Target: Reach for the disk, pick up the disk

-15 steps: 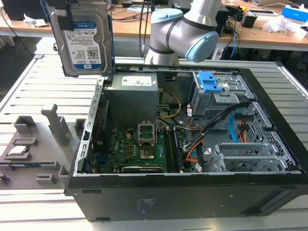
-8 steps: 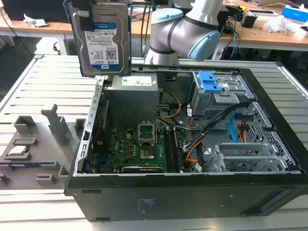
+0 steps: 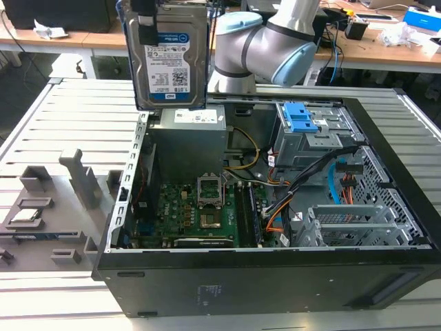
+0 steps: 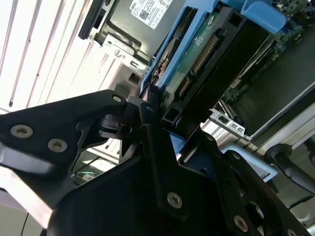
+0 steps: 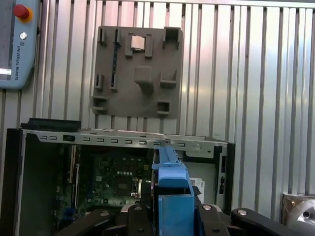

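Observation:
The disk (image 3: 169, 62), a silver hard drive with a white-and-blue label, hangs upright in the air above the back left corner of the open computer case (image 3: 275, 276). My gripper (image 3: 147, 17) grips it from above, shut on its upper edge. In the second wrist view the black fingers (image 4: 147, 123) clamp the disk (image 4: 197, 59), whose green circuit board and blue frame show. In the first wrist view the blue carrier frame of the disk (image 5: 172, 182) stands edge-on between the black parts of my gripper (image 5: 172, 214), over the case.
The case lies open on a slatted metal table (image 3: 69, 110), showing a motherboard (image 3: 200, 214), a power supply (image 3: 189, 134) and a blue-latched drive cage (image 3: 303, 124). A grey fixture tray (image 3: 48, 214) lies at the exterior view's left. The arm's elbow (image 3: 269, 48) rises behind. A pendant (image 5: 17, 44) lies nearby.

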Controlling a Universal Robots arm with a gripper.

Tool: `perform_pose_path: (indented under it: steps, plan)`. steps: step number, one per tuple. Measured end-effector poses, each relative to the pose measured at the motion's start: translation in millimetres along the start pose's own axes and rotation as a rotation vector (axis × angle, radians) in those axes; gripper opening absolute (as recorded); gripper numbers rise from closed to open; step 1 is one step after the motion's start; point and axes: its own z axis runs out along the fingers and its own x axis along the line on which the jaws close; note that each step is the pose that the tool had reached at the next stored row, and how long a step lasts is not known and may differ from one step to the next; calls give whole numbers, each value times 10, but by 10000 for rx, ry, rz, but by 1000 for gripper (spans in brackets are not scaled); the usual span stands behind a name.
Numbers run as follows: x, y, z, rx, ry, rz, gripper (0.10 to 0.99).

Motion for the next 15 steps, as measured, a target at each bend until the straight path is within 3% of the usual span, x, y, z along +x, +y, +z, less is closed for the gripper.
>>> perform_pose_path:
  steps: [2, 4, 9, 11, 14, 15]
  plan:
    - [5, -87, -3, -1, 0, -3, 369]
    - [12, -218, -8, -3, -1, -3, 369]
    - [23, -426, -16, -7, -1, -2, 369]
    - [31, -568, -21, -9, -1, -1, 369]
    - [37, -696, -26, -12, -1, -2, 369]
    - [42, -780, -29, -13, -2, -4, 369]
